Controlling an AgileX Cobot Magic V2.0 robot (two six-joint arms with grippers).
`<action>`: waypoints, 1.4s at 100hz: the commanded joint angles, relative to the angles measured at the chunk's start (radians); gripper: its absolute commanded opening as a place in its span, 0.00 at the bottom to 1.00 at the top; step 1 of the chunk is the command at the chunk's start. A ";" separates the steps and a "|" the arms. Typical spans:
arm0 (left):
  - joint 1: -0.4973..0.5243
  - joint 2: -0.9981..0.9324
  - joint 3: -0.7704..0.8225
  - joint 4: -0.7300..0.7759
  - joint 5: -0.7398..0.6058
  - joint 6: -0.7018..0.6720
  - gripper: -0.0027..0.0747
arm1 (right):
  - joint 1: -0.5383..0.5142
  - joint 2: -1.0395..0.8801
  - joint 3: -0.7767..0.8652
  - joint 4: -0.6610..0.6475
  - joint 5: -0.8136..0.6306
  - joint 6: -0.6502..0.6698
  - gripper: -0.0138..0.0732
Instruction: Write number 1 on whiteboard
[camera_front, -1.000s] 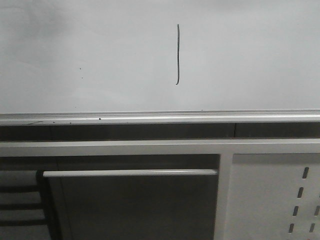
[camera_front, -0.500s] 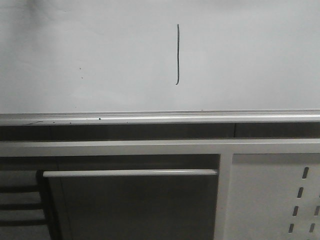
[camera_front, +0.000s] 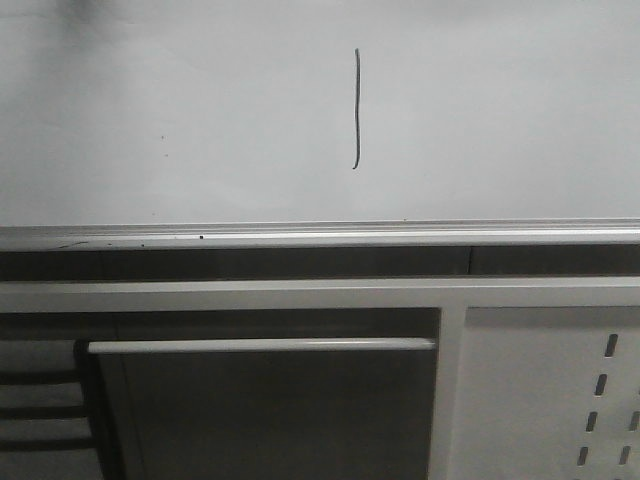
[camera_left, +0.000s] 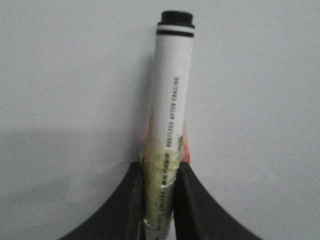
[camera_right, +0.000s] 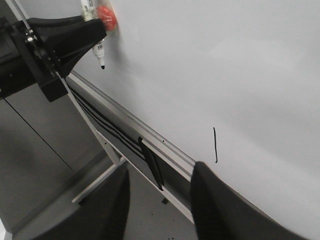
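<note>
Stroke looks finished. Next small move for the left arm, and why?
Probably keep the left gripper clamped on the marker and retract it further from the whiteboard. The number 1 already stands as a complete vertical stroke with a small hook at its base, and in the right wrist view the marker tip appears clear of the board, so nothing remains to draw.

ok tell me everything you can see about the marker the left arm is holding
The marker is a white plastic cylinder with small dark print along its barrel and a black end ringed by a black band. Yellowish tape and something orange-red wrap the part clamped between the dark fingers of the left end effector. In the right wrist view its black tip is uncapped and looks just clear of the whiteboard, away from the number 1.
</note>
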 joint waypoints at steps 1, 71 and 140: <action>0.006 -0.009 -0.041 0.040 -0.068 -0.011 0.01 | -0.009 -0.018 -0.022 0.043 -0.036 -0.001 0.46; 0.006 -0.009 -0.041 0.040 -0.083 -0.009 0.41 | -0.009 -0.018 -0.022 0.043 -0.033 -0.001 0.46; 0.004 -0.093 -0.036 -0.036 0.093 0.116 0.63 | -0.009 -0.023 -0.022 0.043 -0.029 -0.001 0.46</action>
